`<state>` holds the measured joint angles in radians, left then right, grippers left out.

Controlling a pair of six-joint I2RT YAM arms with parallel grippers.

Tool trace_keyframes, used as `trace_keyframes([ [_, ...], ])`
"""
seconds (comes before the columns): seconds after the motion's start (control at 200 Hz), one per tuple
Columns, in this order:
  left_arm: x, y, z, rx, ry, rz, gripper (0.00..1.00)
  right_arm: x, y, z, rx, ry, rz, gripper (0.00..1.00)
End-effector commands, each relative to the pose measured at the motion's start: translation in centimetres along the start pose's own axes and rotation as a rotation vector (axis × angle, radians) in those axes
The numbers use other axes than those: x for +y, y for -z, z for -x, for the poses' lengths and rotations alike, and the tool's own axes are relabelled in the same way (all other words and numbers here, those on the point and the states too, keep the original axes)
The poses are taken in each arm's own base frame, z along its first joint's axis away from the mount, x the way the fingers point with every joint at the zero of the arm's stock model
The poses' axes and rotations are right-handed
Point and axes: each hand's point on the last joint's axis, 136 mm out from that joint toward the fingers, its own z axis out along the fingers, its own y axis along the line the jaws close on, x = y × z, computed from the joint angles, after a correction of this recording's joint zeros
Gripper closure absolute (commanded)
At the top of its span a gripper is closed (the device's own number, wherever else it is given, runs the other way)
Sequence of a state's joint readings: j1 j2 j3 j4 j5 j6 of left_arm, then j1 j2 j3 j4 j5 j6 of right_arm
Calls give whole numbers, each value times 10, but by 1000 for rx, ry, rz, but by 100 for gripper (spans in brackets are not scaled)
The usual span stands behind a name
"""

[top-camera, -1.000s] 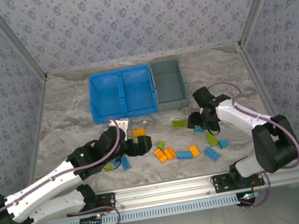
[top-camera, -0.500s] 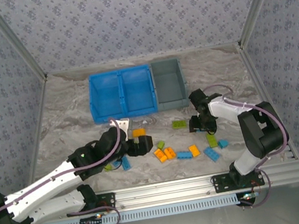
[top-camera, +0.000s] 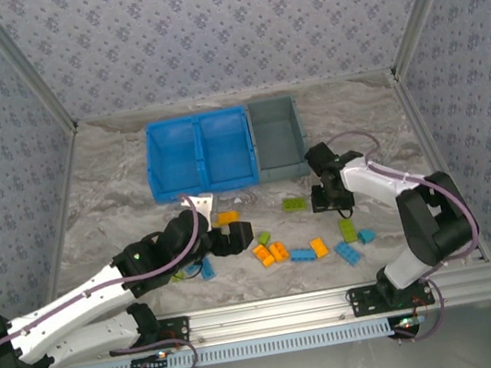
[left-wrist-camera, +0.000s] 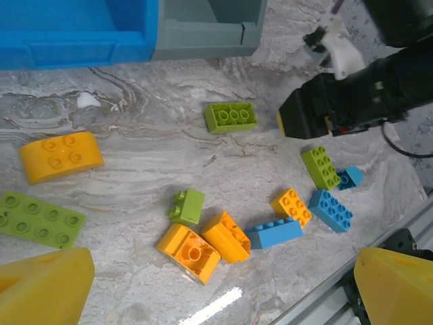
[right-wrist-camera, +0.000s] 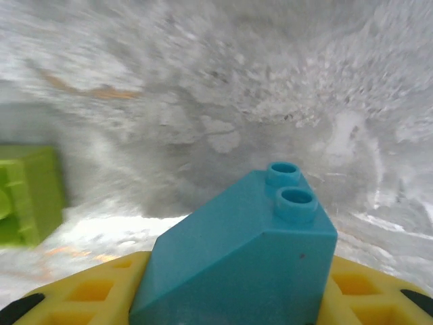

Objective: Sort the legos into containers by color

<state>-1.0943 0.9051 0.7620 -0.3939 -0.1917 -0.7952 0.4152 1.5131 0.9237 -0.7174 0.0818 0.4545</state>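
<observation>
My left gripper [top-camera: 228, 239] apart, right gripper [top-camera: 327, 197] clamping one blue brick [right-wrist-camera: 237, 257], three bins [top-camera: 204, 187] far, four orange bricks [left-wrist-camera: 61, 156], at least five green bricks [left-wrist-camera: 231, 116].

table [top-camera: 107, 196]: grey marble | on it: legos [top-camera: 270, 253], blue bins [top-camera: 203, 183], grey bin [top-camera: 283, 171]

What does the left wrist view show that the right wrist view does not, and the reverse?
Left wrist view adds: a blue bin, the grey bin, orange legos and the right gripper seen from outside. Right wrist view adds: a blue sloped brick held between that gripper's jaws. Both share the marbled table and a lime green brick.
</observation>
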Motion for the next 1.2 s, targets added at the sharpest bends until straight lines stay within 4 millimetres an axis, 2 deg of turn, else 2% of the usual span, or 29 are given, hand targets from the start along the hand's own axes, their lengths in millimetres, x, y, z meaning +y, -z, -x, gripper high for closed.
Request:
trace_keyframes([
  [0.0, 5, 16, 24, -97, 16, 58, 1, 15, 56, 32, -161, 34, 1, 53],
  [0.06, 4, 22, 34, -131, 6, 71, 1, 31, 72, 47, -205, 55, 25, 53],
  [0.105, 0, 24, 40, -148, -9, 70, 1, 40, 77, 56, -219, 68, 29, 53],
  [0.13, -1, 24, 44, -154, -18, 73, 1, 49, 85, 68, -245, 68, 46, 53],
  [0.19, -9, 23, 52, -161, -41, 78, 1, 61, 85, 86, -256, 69, 57, 54],
  [0.325, -26, 18, 67, -164, -76, 70, 1, 84, 66, 121, -253, 56, 58, 55],
  [0.44, -35, 14, 74, -171, -83, 60, 1, 96, 44, 144, -227, 51, 29, 55],
  [0.58, -37, 17, 77, -172, -89, 66, 1, 99, 17, 155, -171, 36, -20, 55],
  [0.63, -35, 19, 78, -171, -88, 79, 1, 99, 13, 156, -170, 35, -29, 51],
  [0.72, -22, 23, 75, -164, -71, 137, 1, 99, 13, 160, -180, 33, -33, 40],
  [0.884, 6, 30, 65, -149, -25, 243, 2, 100, 27, 164, -209, 23, -20, 35],
  [1.054, 46, 44, 47, -103, 35, 423, 2, 99, 67, 171, -284, 23, -11, 35],
  [1.139, 70, 54, 39, -82, 97, 513, 3, 100, 97, 171, -352, 26, -3, 37],
  [1.194, 95, 62, 29, -50, 177, 595, 5, 102, 119, 167, -411, 36, 8, 37],
])
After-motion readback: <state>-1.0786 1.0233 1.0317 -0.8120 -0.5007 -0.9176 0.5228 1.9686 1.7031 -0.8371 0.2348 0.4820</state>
